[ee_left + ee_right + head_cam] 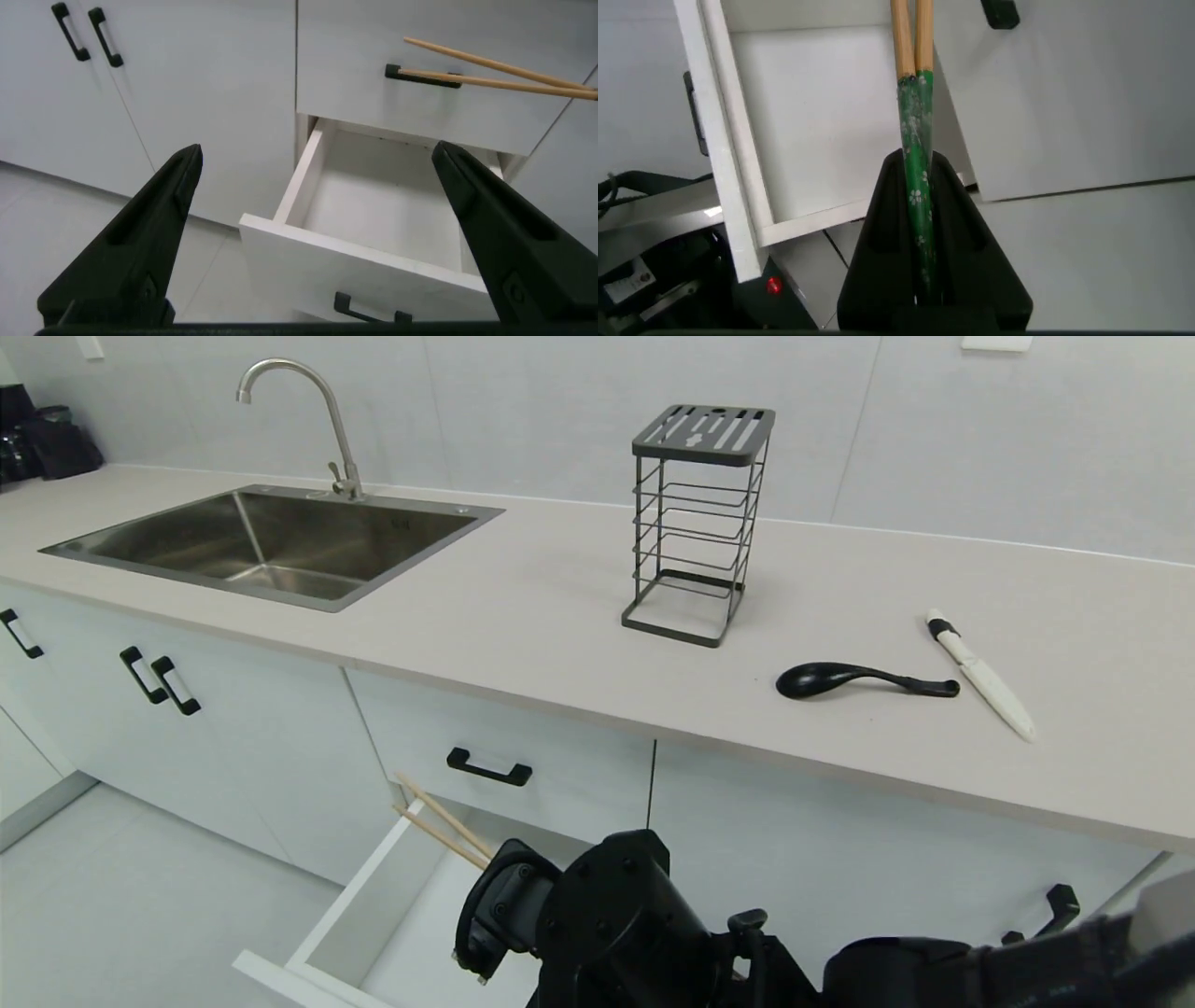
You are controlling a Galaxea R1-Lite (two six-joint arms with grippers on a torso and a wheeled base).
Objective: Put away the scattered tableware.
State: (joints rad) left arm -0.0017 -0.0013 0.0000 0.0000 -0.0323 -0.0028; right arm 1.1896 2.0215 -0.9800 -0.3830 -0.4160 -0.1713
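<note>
Right jaws clamped on chopsticks (913, 112) above open drawer (280, 201); left jaws apart, empty. Risk: angled sticks catch drawer rim on release and land outside.

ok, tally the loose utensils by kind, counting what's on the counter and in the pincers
chopsticks: 2 (held in right pincer)
black spoon: 1 (on counter)
white knife: 1 (on counter)
Total: 4

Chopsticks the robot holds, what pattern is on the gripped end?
Green with small pale flowers on the wooden chopsticks, clearest in the right wrist view.
</note>
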